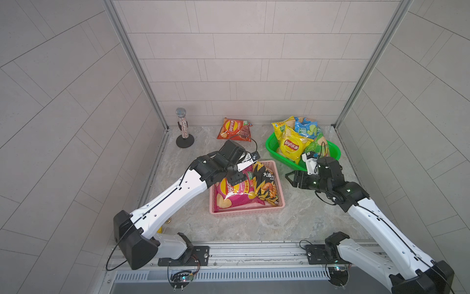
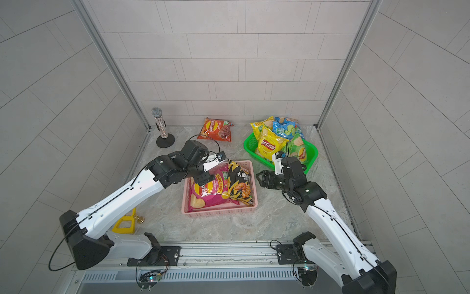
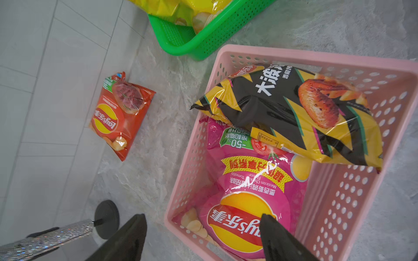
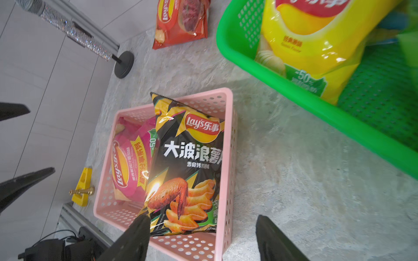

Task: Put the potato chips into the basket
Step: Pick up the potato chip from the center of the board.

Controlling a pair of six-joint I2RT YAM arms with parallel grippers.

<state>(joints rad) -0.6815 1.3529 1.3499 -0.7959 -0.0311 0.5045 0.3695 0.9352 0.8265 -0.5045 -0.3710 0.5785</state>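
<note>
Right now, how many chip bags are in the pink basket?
2. The magenta bag lies flat in the pink basket; the black bag leans over it, nearest the green basket. Another could hide underneath.

Magenta bag, black-and-yellow zigzag bag, pink perforated basket, green basket.

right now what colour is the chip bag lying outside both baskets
The loose bag is orange-red with a yellow logo; clearest in the left wrist view.
</note>
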